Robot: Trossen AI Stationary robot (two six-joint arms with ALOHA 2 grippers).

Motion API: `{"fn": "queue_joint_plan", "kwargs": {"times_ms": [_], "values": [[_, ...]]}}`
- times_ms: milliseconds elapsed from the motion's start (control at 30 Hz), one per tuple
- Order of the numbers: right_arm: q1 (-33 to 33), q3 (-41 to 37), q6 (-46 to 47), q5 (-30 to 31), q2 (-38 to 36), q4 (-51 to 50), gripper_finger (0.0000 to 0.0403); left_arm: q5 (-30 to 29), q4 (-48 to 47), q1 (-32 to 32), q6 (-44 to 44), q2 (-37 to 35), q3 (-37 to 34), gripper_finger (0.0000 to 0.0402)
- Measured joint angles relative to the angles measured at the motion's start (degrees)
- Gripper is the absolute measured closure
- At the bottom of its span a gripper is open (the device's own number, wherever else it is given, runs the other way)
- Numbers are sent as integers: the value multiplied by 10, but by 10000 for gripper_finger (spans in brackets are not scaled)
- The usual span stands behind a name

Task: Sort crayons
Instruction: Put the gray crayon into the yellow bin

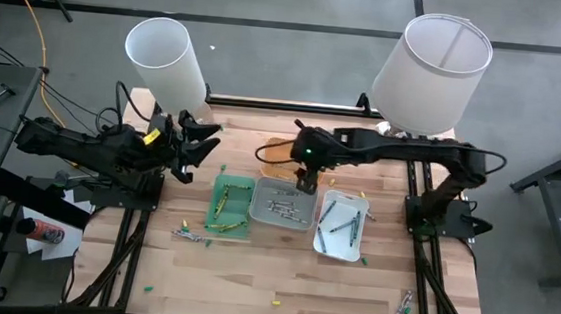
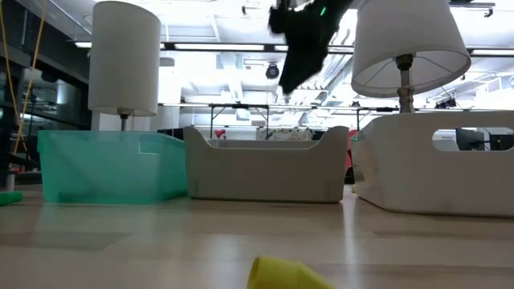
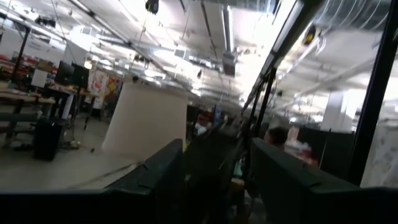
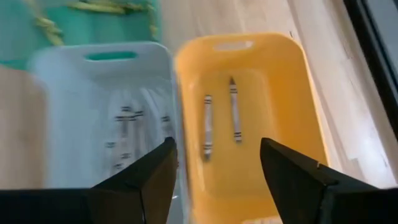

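Crayons lie sorted in small trays at mid-table: yellow-green ones in the green tray (image 1: pixel 229 205), grey-white ones in the grey tray (image 1: pixel 282 202), dark ones in the white tray (image 1: pixel 340 225). Two crayons (image 4: pixel 207 124) rest flat in the orange tray (image 4: pixel 249 68). My right gripper (image 4: pixel 217 180) hangs open above the seam between the grey and orange trays (image 1: pixel 305 184), with nothing between its fingers. My left gripper (image 1: pixel 197 140) waits open at the table's far left, raised and pointing up into the room (image 3: pixel 217 180).
Loose crayons lie on the wood: a cluster (image 1: pixel 189 235) near the green tray, several (image 1: pixel 404 305) at the near right, a yellow one (image 2: pixel 281 273) near the front edge. Two white lampshades (image 1: pixel 167 63) (image 1: pixel 433 69) stand along the far edge.
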Motion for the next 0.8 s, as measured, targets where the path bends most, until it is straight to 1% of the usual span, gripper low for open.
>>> {"fn": "queue_joint_plan", "kwargs": {"times_ms": [100,167,267,400,567,667,700,800], "values": [[29,0,16,3,-39,-5,179,0,-34,0,-1,0,0,227],[52,0,28,21,-61,-5,179,0,-52,0,-2,0,0,227],[91,0,50,63,-93,-9,179,1,-81,0,-1,0,0,227],[147,0,99,127,-124,-32,179,16,-132,-7,-1,0,0,227],[220,0,194,240,-145,-88,179,18,-207,-22,0,0,0,227],[256,0,251,304,-145,-114,179,18,-221,-27,0,0,0,227],[267,0,272,316,-145,-123,179,19,-220,-27,0,0,0,227],[288,0,330,321,-144,-148,179,19,-218,-27,3,0,0,227]]}}
